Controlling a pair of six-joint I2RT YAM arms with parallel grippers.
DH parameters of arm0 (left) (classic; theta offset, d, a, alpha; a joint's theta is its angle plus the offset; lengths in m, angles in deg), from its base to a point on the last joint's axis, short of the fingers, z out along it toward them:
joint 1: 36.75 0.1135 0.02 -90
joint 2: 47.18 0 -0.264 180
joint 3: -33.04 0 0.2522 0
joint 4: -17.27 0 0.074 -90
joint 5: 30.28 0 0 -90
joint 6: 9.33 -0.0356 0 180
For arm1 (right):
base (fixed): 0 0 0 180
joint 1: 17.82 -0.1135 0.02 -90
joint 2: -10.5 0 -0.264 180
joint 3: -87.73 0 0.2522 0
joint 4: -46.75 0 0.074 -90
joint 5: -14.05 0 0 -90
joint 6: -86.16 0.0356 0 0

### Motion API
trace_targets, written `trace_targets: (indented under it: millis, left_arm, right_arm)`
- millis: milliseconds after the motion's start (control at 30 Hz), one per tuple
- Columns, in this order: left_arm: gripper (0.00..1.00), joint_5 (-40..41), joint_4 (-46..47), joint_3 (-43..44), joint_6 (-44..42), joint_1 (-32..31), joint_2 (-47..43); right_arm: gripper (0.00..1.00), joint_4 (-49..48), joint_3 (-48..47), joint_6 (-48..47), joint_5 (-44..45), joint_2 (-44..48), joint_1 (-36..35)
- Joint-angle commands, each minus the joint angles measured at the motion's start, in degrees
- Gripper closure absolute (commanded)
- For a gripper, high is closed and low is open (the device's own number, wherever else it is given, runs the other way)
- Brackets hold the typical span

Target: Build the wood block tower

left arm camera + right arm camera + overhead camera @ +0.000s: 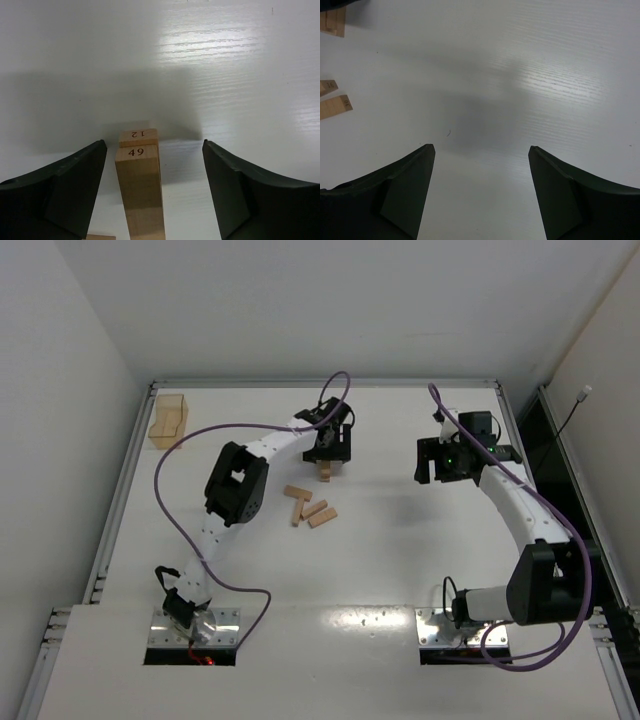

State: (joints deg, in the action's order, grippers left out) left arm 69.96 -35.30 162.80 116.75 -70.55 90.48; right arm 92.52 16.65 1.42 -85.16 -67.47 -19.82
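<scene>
Your left end effector (154, 145) stood apart, the tower (140, 190) between its fingers. Your right end effector (481, 147) stood apart, loose wood blocks (335, 106) to its left.

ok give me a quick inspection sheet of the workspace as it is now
surface: white table, some glare
job's things: tower just begun, blocks marked 49 and 12 together; a few loose blocks lying nearer the arms
clutter: clear amber box at the far left corner
grippers: left tool open around the tower, a gap on each side; right tool open, empty, over bare table
cables: purple cables loop along both arms, off the blocks
surroundings: white walls, a thin rod with a white tip at the right
</scene>
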Motion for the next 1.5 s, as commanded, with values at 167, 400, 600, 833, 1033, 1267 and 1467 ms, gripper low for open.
trace_targets:
  millis: [167,400,600,833,1033,1267,1467]
  left_arm:
    - [0.21,-1.1,-1.4,-3.2,-1.0,0.0,-2.7]
    - [0.21,-1.3,-1.4,-1.7,-3.5,-1.6,-12.7]
    - [0.21,-2.7,-1.4,-0.3,-5.0,-2.1,-21.4]
    - [0.06,5.9,-0.8,-8.2,-3.9,4.9,-36.5]
    - [0.01,-3.1,0.4,-17.1,-7.2,22.5,-42.0]
    - [0.01,-19.3,0.4,-23.4,-7.7,39.7,-42.0]
    - [0.0,-24.9,0.9,-25.7,-7.7,43.7,-40.9]
  right_arm:
    - [0.27,-1.7,0.3,0.2,-1.1,1.0,0.2]
    - [0.29,-2.4,1.3,-3.1,0.4,2.9,-1.6]
    - [0.3,-2.9,3.1,-6.6,1.0,4.7,-4.3]
    - [0.34,-4.0,-1.0,-21.6,-5.0,3.5,-16.7]
    - [0.36,-2.5,-9.1,-37.0,-15.3,-7.7,-27.7]
    - [0.44,-3.9,-14.8,-47.4,-18.4,-18.2,-36.5]
    - [0.45,-4.6,-16.9,-52.2,-15.2,-26.3,-41.8]
